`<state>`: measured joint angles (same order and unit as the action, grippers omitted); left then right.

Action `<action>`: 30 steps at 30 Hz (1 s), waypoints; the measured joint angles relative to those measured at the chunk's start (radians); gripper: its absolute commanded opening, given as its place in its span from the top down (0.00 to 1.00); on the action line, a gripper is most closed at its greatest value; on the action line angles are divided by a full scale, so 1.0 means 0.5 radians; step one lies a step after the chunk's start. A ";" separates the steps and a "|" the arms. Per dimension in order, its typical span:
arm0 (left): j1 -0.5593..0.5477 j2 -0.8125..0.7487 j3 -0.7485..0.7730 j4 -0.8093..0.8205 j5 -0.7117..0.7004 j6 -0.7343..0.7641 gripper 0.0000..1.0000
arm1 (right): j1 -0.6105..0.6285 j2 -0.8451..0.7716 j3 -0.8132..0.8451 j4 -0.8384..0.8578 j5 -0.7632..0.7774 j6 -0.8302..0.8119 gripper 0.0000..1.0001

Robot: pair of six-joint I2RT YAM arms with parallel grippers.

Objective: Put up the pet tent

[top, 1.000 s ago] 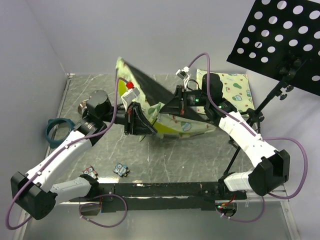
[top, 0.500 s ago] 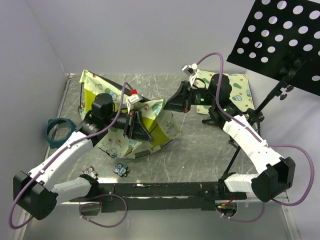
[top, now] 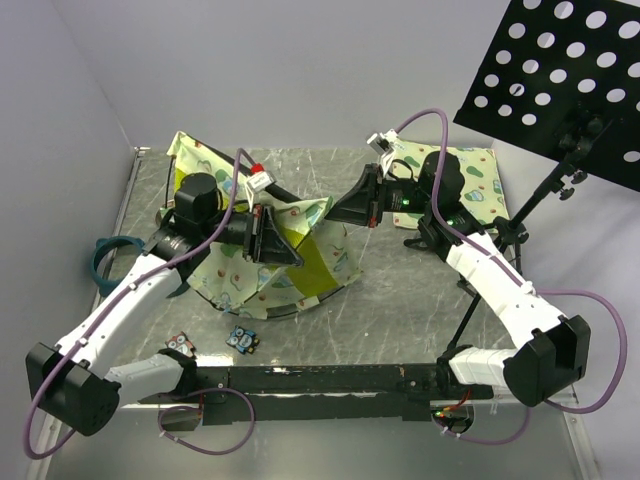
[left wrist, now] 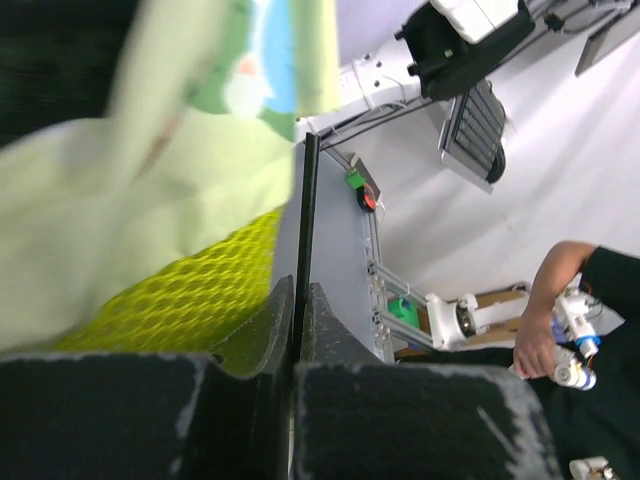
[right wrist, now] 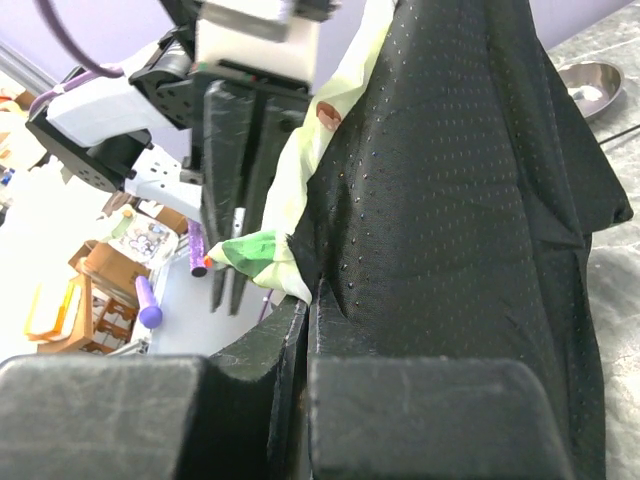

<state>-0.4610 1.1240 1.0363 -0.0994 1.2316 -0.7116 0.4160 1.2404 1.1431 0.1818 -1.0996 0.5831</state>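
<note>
Bright, even light; pet tent (left wrist: 120, 200) blurred close-up.

The pet tent (top: 262, 272) is being held up over the left-centre of the table (top: 400, 300), pinched over its middle by the left gripper (top: 295, 255) and at its rear right corner by the right gripper (top: 335, 213). A mat (top: 478, 185) is being seen flat at the back right, behind the right arm, with a stand (top: 522, 212) just right of it at the table edge. A ring (top: 110, 258) is being seen at the left edge beside the left arm, and two small blocks (top: 241, 339) (top: 180, 345) are being seen near the front, before the tent, close together.
</note>
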 measured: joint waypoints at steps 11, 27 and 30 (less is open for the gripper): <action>0.063 0.054 0.015 0.037 -0.011 -0.066 0.99 | 0.000 -0.021 -0.047 0.011 0.008 0.000 1.00; -0.036 0.027 0.050 -0.144 -0.014 0.212 0.99 | 0.001 -0.014 -0.047 0.026 0.030 0.051 1.00; -0.036 0.056 0.075 -0.160 -0.022 0.218 0.99 | 0.001 -0.014 -0.047 0.026 0.030 0.049 1.00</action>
<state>-0.4789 1.1522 1.0737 -0.1795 1.2205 -0.6025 0.4164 1.2331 1.1198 0.1947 -1.0847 0.6075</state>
